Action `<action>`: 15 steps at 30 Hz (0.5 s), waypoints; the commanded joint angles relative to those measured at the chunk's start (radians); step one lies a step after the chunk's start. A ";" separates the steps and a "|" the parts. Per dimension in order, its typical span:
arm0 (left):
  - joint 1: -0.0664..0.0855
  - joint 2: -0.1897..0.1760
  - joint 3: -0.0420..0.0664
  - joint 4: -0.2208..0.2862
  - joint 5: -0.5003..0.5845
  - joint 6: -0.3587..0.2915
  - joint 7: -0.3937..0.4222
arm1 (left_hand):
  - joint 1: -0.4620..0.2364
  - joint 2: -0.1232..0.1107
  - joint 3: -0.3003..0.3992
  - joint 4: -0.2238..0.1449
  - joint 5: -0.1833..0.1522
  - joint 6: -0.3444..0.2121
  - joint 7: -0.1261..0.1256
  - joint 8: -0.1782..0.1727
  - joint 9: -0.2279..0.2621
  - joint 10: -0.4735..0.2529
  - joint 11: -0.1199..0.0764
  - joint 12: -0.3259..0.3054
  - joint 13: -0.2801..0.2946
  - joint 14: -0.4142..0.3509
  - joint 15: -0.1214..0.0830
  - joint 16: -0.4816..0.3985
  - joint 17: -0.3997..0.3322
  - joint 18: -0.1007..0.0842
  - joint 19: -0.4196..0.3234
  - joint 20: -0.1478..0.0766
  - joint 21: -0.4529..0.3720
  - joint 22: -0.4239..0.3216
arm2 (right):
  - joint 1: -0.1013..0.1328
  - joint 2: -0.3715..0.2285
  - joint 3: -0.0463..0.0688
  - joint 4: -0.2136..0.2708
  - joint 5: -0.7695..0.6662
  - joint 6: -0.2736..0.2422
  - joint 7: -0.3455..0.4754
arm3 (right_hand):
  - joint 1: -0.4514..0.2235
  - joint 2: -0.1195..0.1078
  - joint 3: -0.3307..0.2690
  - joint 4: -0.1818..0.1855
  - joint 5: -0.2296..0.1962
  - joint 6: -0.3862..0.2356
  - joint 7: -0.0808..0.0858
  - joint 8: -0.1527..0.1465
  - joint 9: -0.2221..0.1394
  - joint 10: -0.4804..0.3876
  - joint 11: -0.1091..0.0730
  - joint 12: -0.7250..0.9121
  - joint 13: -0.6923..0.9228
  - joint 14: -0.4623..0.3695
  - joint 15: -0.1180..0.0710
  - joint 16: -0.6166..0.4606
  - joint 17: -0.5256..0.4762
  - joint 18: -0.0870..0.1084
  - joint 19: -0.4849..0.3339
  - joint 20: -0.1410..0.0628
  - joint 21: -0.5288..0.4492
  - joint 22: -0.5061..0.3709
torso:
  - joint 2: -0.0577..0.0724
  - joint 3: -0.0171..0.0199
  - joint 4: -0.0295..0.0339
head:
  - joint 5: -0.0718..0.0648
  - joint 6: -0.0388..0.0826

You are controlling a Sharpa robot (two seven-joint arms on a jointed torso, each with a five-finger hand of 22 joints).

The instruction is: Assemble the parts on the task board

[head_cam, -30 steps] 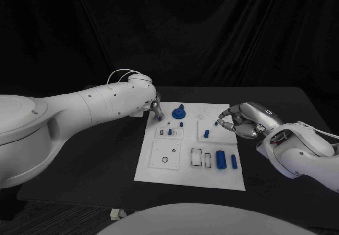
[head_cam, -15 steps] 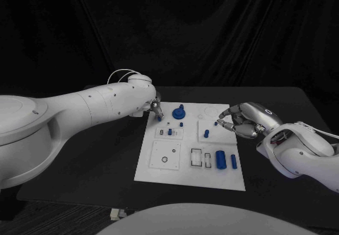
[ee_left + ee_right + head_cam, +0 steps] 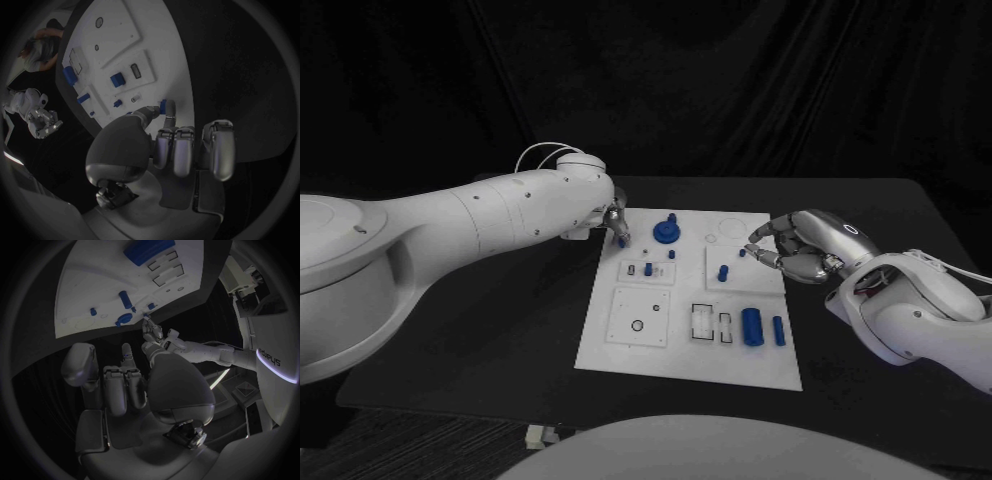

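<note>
Two hands work at your white task board [image 3: 678, 345], which lies in the middle of the black counter [image 3: 502, 330].

Near edge of the board: a square panel with a small ring [image 3: 636, 325] on the robot's left side, then two upright rectangular slots [image 3: 711, 322], then two blue cylinders [image 3: 751, 326] lying side by side toward the right.

Middle of the board: a small blue block [image 3: 648, 268] beside a tiny slot on the left half; a short blue peg [image 3: 723, 272] standing on the right half.

Right hand [image 3: 800, 246]: it hovers at the board's right edge, level with the peg. You see its fingers [image 3: 128, 357] curled inward, thumb and fingertip close together. Whether anything is pinched there cannot be told.

Left hand [image 3: 613, 222]: it sits at the board's far left corner. In the left wrist view its thumb and one fingertip pinch a small blue part [image 3: 164, 106] at the board's edge, with the other fingers [image 3: 219, 147] curled beside it.

Far edge of the board: a round blue knob [image 3: 666, 231] with a raised stem just beside the left hand, and a faint circular recess [image 3: 730, 229] to its right.
</note>
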 commanded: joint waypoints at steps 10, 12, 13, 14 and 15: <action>0.021 -0.155 0.001 0.185 0.032 -0.193 0.010 | -0.031 -0.022 0.065 -0.036 -0.023 0.009 -0.013 0.007 0.014 0.103 -0.007 0.002 0.262 0.104 -0.009 0.003 0.263 0.012 0.037 -0.008 -0.013 0.218 | -0.003 -0.014 0.001 0.002 -0.003 0.005 -0.004 | 0.008 -0.002 0.004 -0.002 0.006 -0.001 0.003 -0.006 -0.001 0.105 0.000 0.003 0.263 0.099 -0.006 -0.007 0.231 0.006 -0.006 0.000 -0.007 0.130 | 0.000 0.0000 0.0001 | -0.006 0.000; 0.030 -0.186 0.001 0.220 0.081 -0.222 0.002 | -0.034 -0.025 0.067 -0.036 -0.024 0.011 -0.014 0.008 0.015 0.103 -0.008 0.002 0.262 0.104 -0.010 0.003 0.263 0.013 0.036 -0.008 -0.017 0.217 | -0.003 -0.016 0.000 0.003 -0.003 0.004 -0.004 | 0.008 -0.003 0.004 -0.003 0.006 -0.001 0.003 -0.006 -0.001 0.105 0.000 0.003 0.263 0.099 -0.005 -0.007 0.231 0.006 -0.006 0.000 -0.009 0.129 | 0.000 0.0002 0.0001 | -0.005 0.000; 0.033 -0.195 0.001 0.232 0.099 -0.231 -0.001 | -0.035 -0.025 0.068 -0.036 -0.024 0.011 -0.014 0.008 0.016 0.102 -0.009 0.000 0.261 0.104 -0.010 0.003 0.263 0.013 0.035 -0.008 -0.018 0.217 | -0.003 -0.017 0.000 0.004 -0.003 0.004 -0.005 | 0.008 -0.003 0.004 -0.003 0.006 -0.001 0.003 -0.006 -0.001 0.105 0.000 0.003 0.263 0.099 -0.005 -0.007 0.231 0.006 -0.006 0.000 -0.009 0.129 | 0.000 0.0000 0.0001 | -0.004 0.000; 0.037 -0.211 0.001 0.252 0.125 -0.243 -0.007 | -0.039 -0.027 0.069 -0.034 -0.023 0.011 -0.014 0.008 0.017 0.100 -0.010 -0.003 0.259 0.104 -0.011 0.003 0.263 0.014 0.033 -0.009 -0.023 0.215 | -0.003 -0.018 0.000 0.004 -0.003 0.003 -0.005 | 0.008 -0.003 0.004 -0.003 0.006 -0.001 0.003 -0.006 -0.001 0.105 0.000 0.003 0.263 0.099 -0.005 -0.007 0.231 0.006 -0.006 0.000 -0.009 0.129 | 0.000 0.0000 0.0001 | -0.002 0.000; 0.039 -0.224 0.001 0.268 0.142 -0.252 -0.011 | -0.043 -0.028 0.071 -0.033 -0.020 0.008 -0.014 0.007 0.018 0.097 -0.010 -0.008 0.256 0.104 -0.011 0.003 0.263 0.016 0.031 -0.009 -0.028 0.214 | -0.003 -0.019 0.000 0.004 -0.003 0.003 -0.006 | 0.008 -0.003 0.004 -0.003 0.006 -0.001 0.003 -0.006 -0.001 0.105 0.000 0.003 0.263 0.099 -0.005 -0.007 0.231 0.006 -0.006 0.000 -0.009 0.129 | 0.000 0.0001 0.0001 | -0.001 0.000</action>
